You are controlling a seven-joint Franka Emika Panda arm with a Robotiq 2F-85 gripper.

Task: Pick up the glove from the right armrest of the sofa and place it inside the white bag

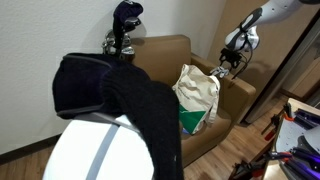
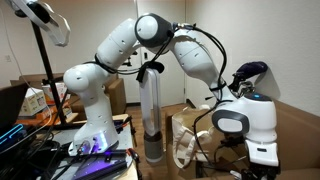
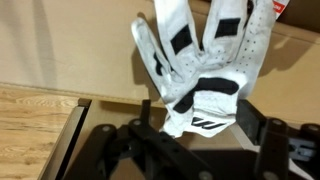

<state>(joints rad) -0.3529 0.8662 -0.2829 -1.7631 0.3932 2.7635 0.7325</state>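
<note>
gripper (image 1: 231, 58) over sofa armrest (image 1: 243, 84) edge | fingers (image 3: 252, 118) flank glove (image 3: 200, 70) cuff, can't tell if clenched | white bag (image 1: 197, 95) on seat, near

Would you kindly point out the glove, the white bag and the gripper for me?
glove (image 3: 195, 75): wrist view, just below its fingers.
white bag (image 1: 200, 90): an exterior view, on its side.
gripper (image 1: 224, 64): an exterior view, between its fingertips.

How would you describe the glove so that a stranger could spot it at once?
Find the brown sofa and look at its armrest. There lies a white fabric glove, fingers spread. Its black patches set it apart from the white cloth bag with green print.
</note>
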